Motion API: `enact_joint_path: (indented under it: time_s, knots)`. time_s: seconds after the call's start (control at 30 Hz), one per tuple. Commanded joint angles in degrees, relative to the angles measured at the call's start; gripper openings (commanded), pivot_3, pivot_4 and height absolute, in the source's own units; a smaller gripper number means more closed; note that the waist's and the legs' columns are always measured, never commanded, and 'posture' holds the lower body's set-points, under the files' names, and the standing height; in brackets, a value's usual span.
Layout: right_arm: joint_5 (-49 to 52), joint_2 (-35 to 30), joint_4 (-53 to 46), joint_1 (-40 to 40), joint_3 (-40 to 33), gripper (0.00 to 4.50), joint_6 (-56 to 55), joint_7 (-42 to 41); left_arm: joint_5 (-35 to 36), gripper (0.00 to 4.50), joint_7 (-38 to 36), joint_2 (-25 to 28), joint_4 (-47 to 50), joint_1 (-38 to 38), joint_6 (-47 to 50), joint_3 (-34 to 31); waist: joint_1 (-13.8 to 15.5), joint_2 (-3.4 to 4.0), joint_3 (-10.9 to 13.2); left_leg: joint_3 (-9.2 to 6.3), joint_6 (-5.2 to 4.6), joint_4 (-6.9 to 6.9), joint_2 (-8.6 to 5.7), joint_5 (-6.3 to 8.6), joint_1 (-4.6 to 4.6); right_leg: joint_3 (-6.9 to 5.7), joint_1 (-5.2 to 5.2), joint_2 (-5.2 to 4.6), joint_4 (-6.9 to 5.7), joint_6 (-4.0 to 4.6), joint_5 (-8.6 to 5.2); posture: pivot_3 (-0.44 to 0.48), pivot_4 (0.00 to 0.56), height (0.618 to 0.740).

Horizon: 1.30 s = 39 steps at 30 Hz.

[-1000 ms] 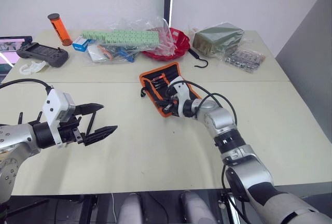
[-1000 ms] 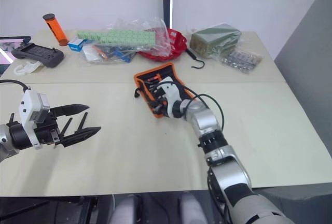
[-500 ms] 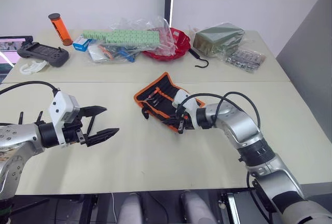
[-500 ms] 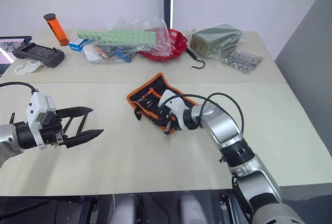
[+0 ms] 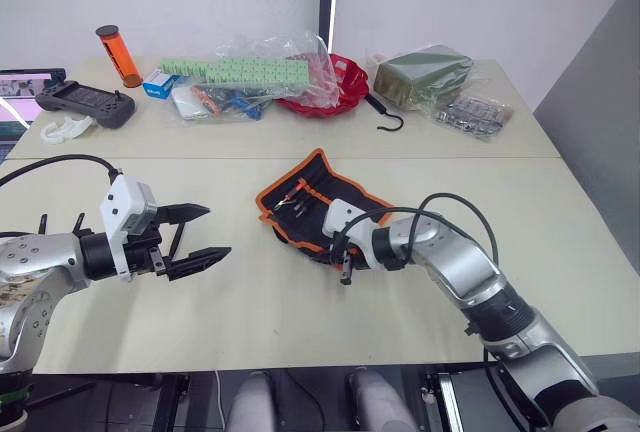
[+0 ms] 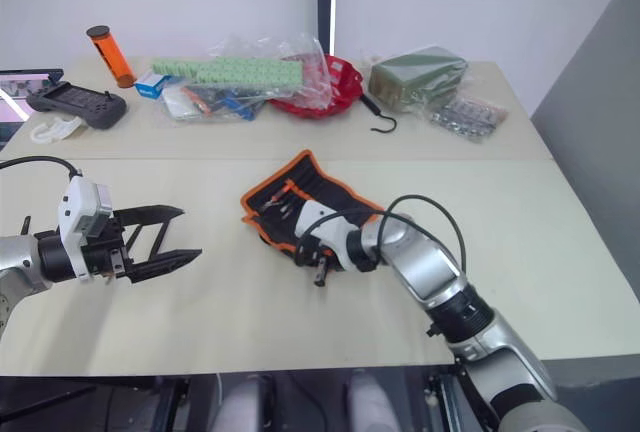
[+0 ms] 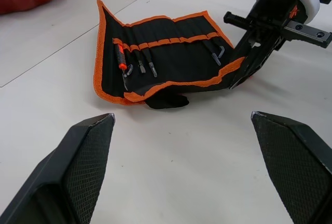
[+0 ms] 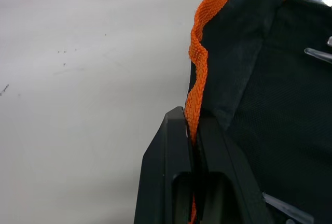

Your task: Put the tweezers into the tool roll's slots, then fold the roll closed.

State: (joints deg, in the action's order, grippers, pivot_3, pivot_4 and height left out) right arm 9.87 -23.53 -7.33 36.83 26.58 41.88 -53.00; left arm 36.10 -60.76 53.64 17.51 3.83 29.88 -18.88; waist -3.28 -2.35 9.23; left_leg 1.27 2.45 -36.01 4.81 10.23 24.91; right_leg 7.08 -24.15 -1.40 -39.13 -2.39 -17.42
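I see my right gripper [image 8: 193, 130] pinched tight on the orange trim at the near edge of the tool roll [image 5: 318, 200], which lies open at the middle of the table [image 5: 300, 322]. Several small hand tools [image 7: 145, 60] sit tucked in the slots [image 7: 171, 41] on its inner face. My left gripper [image 5: 205, 234] hovers over bare tabletop well to the left of the roll, fingers spread wide apart and holding nothing.
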Motion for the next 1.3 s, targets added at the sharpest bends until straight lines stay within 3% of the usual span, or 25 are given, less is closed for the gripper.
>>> enact_joint_path:
  time_s: [0.03, 0.3, 0.4, 0.73, 1.0, 1.17, 1.2, 1.3]
  knots:
    - [1.22, 2.92, -0.67, 0.91, -1.33, 0.07, 1.30, 1.84, -0.18, 4.50, -0.81, 0.16, 0.12, 0.86, -1.52, -0.31, -0.01, 0.00, 0.00, -0.01, 0.00, 0.01, 0.00, 0.00, 0.00, -0.01, 0.00, 0.00, 0.00, 0.00, 0.00, 0.000, 0.150, 0.738]
    - [-1.71, 6.08, 3.67, 1.96, 1.16, 0.07, 0.41, 4.36, -0.73, 4.50, -1.39, 0.42, -0.53, 1.18, -1.99, -0.05, 0.65, 0.00, 0.00, -0.01, 0.00, -0.03, 0.00, 0.00, 0.01, -0.02, 0.01, -0.01, -0.01, 0.00, 0.00, 0.000, 0.150, 0.738]
    - [1.38, 7.09, 1.87, 1.36, -0.20, 0.93, 1.62, 2.43, -0.96, 4.50, -1.82, 0.68, -0.80, 0.98, -2.09, -0.24, 0.79, 0.00, 0.00, -0.01, 0.00, -0.05, 0.00, 0.00, 0.01, -0.03, 0.01, 0.00, -0.01, 0.00, 0.00, 0.000, 0.150, 0.738]
    - [7.14, 9.40, 2.93, 0.71, -4.19, 4.37, 4.53, 1.62, -2.18, 4.50, -3.10, 0.49, -3.09, 4.54, -2.34, 1.67, 0.99, 0.00, 0.00, -0.02, 0.00, -0.07, 0.00, 0.00, 0.02, -0.06, 0.03, 0.00, -0.02, 0.00, 0.00, 0.000, 0.150, 0.738]
    - [16.47, 9.76, -1.58, 0.27, -16.77, 4.48, 11.66, 4.70, -1.01, 4.50, -1.51, -4.34, -8.33, 17.22, 0.89, 7.31, 1.34, 0.00, 0.00, -0.14, 0.00, -0.20, -0.01, 0.00, 0.16, -0.14, 0.04, 0.00, -0.05, -0.01, 0.01, 0.000, 0.150, 0.738]
    - [17.31, 8.64, -2.16, -2.66, -18.78, 4.48, 12.09, 7.31, -5.50, 4.50, -6.36, -8.52, -18.24, 28.85, -2.95, 15.24, 1.87, -0.01, -0.01, -0.29, 0.00, -0.27, -0.05, 0.00, 0.17, -0.22, 0.10, 0.03, -0.09, 0.00, 0.01, 0.000, 0.150, 0.738]
    - [17.70, 8.61, -2.55, -3.01, -19.12, 4.50, 12.28, 7.82, -6.68, 3.93, -7.37, -9.26, -20.44, 30.70, -4.46, 16.40, 1.97, -0.01, -0.01, -0.28, 0.00, -0.28, -0.06, 0.00, 0.19, -0.20, 0.08, 0.02, -0.09, -0.01, 0.01, 0.000, 0.150, 0.738]
    - [18.94, 8.32, -5.33, -4.55, -19.77, 4.50, 13.53, 9.32, -9.68, 3.01, -11.31, -10.48, -26.32, 35.04, -8.22, 19.58, 1.75, -0.01, -0.01, -0.29, -0.01, -0.28, -0.06, -0.01, 0.22, -0.18, 0.02, 0.05, -0.09, 0.00, 0.01, 0.000, 0.150, 0.738]
